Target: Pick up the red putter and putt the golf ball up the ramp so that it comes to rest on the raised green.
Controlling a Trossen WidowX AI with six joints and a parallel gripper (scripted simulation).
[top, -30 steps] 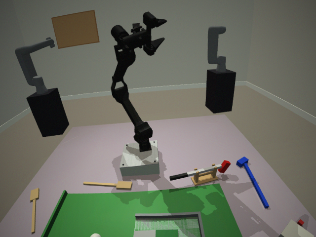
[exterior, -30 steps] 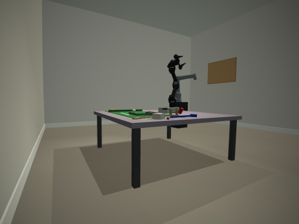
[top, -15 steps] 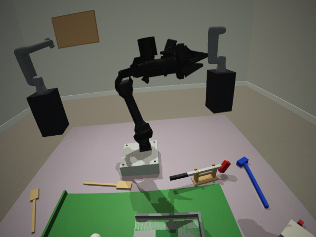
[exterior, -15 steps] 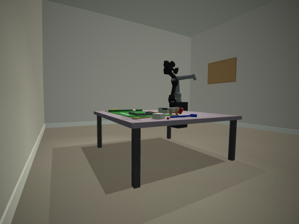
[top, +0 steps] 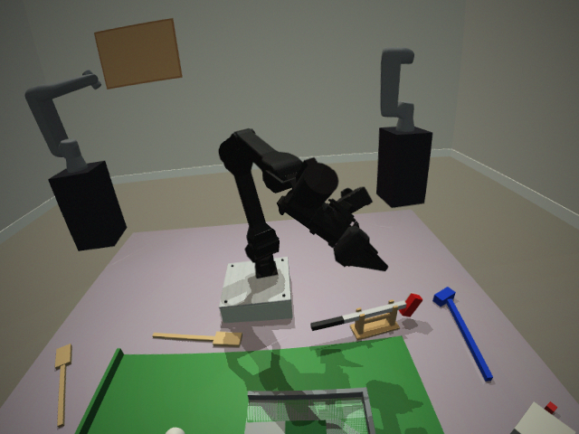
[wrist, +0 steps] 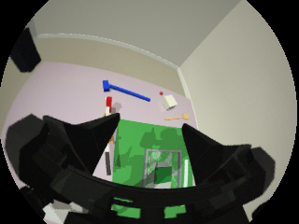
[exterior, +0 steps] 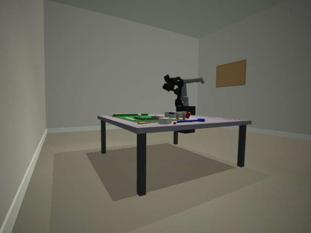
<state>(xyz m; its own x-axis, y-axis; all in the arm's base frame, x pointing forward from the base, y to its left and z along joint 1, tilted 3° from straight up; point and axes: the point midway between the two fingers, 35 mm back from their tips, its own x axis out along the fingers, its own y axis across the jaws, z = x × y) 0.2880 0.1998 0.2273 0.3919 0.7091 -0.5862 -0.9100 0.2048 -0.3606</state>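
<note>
Gripper (top: 371, 261) jaws wide apart, empty, hanging above and just behind the red putter (top: 369, 312). Putter lies across a small wooden stand (top: 374, 325) on the counter (top: 177, 275), probably so the shaft sits raised for grasping. Top view shows only the golf ball's (top: 175, 430) upper edge; exterior view shows it whole on the green mat (exterior: 125, 117). Wrist view shows the jaw gap.

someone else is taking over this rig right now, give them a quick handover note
Tool: open, empty, hanging in the air above and short of the red putter.
Red putter: untouched, lying across its wooden stand, black grip toward the robot base.
Golf ball: on the green mat, well away from its front edge.
Done: nothing yet.
Left: grasp the putter, then putt the ball up the ramp onto the raised green.
</note>
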